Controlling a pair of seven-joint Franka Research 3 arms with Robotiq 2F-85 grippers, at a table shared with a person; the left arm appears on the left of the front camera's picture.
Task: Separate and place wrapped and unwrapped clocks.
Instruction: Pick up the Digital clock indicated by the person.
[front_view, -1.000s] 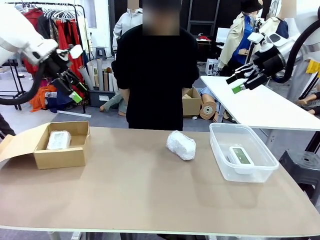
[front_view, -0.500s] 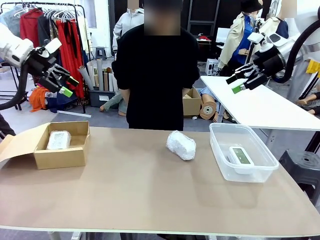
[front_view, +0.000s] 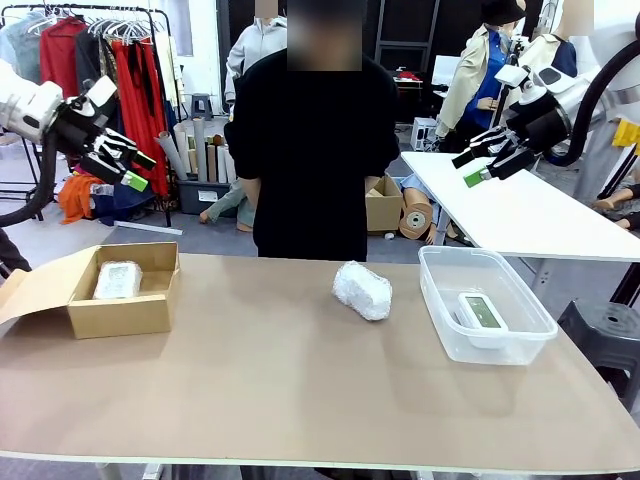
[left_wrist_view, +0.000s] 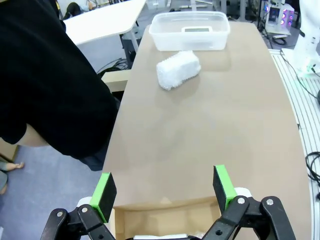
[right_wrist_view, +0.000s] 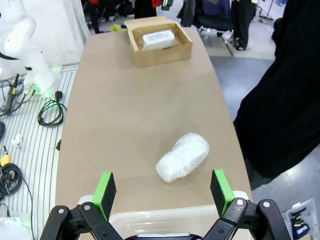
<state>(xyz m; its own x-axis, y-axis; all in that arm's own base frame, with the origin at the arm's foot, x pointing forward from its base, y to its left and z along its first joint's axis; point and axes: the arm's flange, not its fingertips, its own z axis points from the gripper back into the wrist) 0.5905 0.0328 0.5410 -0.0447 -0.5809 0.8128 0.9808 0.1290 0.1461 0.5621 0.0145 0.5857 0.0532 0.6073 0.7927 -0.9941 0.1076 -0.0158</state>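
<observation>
Bundle (right_wrist_view: 183, 157) — right end effector (right_wrist_view: 162, 186) wide, apparently empty.

Your front cam is fixed on the robot's side, looking across the surface (front_view: 300, 390) at the person (front_view: 310, 150) behind the bubble-wrapped bundle (front_view: 362, 290). Both wrist cams look down lengthwise from high up, at opposite ends. The left is far from the bundle, the right nearer. All three share the bundle.

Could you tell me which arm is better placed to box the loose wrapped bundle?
Probably left: the left gripper and right gripper both hang open, but the cardboard box sits on the left side.
</observation>
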